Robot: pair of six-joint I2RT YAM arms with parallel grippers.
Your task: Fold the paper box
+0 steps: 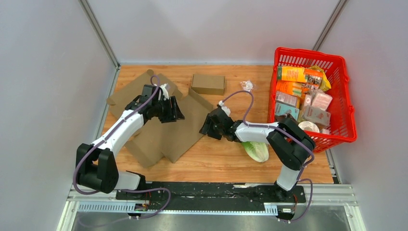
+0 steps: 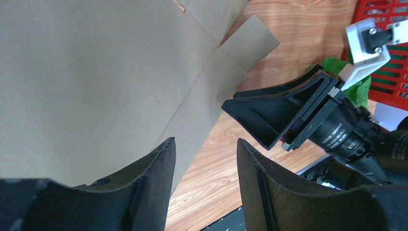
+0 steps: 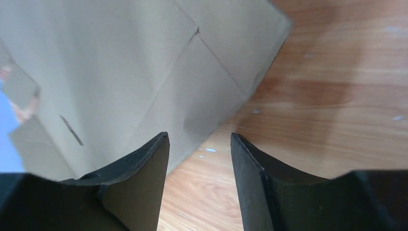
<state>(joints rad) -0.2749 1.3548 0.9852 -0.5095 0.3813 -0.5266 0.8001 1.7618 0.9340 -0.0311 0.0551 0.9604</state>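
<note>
While the box (image 1: pixel 166 132) lies as a flat, unfolded sheet of cardboard on the left half of the table (image 1: pixel 226 161), both arms reach in over it. The left gripper (image 1: pixel 174 109) hangs over the sheet's middle, towards the back. Its jaws are apart with nothing between them, and its wrist view shows the cardboard's edge and bare wood through the gap. The right gripper (image 1: pixel 207 126) sits low at the sheet's right edge, beside a side flap, pointing left. Its jaws also stand apart and hold nothing, with one finger over the cardboard and the other over wood. Whether either gripper touches the sheet I cannot tell. The two grippers are near each other but apart. A small closed carton (image 1: pixel 208 83) sits behind the sheet, near the table's back edge. A red basket (image 1: pixel 308 52) full of packets stands at the right, and a cabbage (image 1: pixel 256 150) lies beside the right arm.
</note>
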